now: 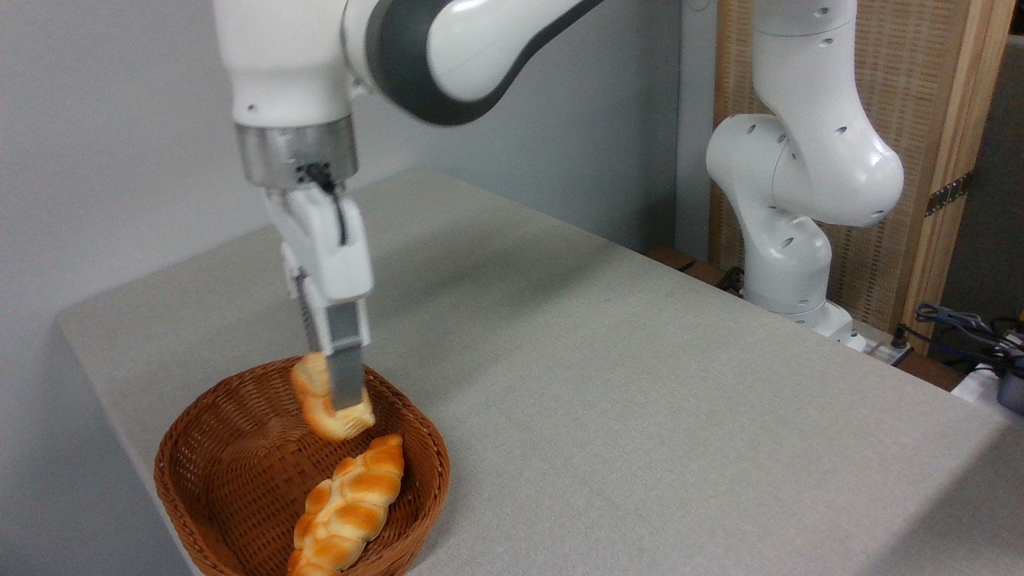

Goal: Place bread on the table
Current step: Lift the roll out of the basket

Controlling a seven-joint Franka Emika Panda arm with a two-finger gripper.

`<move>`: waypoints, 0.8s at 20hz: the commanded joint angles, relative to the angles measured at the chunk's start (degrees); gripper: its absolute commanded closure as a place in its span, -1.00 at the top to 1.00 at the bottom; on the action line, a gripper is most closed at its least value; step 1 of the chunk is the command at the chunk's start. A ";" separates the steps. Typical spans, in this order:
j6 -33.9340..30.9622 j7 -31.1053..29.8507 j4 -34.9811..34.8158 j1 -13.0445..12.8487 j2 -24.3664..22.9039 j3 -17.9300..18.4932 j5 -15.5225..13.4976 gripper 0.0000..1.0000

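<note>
A brown wicker basket sits at the near left corner of the table, directly below the robot's gripper. The gripper points straight down from the white arm, and its grey fingers pinch the bread, a small pale golden bun with lobed edges. The bun hangs tilted between the fingers, inside the basket's outline as the camera sees it and apparently clear of the weave, though the near finger hides part of it. Just below and slightly right of the gripper, a long braided loaf lies slanted across the basket floor, its upper end close under the held bun. Whether the two touch cannot be told from this angle. To the right of the gripper, the grey-beige cloth of the table stretches away bare. Well to the right and behind, the arm's white base rises beside the table's far edge, in front of a woven wooden screen. Cables lie at the far right.
</note>
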 commanded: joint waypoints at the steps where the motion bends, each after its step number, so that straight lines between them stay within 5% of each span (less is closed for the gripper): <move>1: -6.85 0.05 -1.23 -0.26 -4.30 3.76 -5.21 0.21; 3: -10.20 -0.48 -1.84 -0.26 -5.10 4.12 -6.44 0.45; 13: -10.91 -2.59 -13.79 -0.87 -10.72 3.51 -6.71 0.51; 16: -11.00 -2.77 -15.38 -1.13 -10.73 3.06 -6.71 0.86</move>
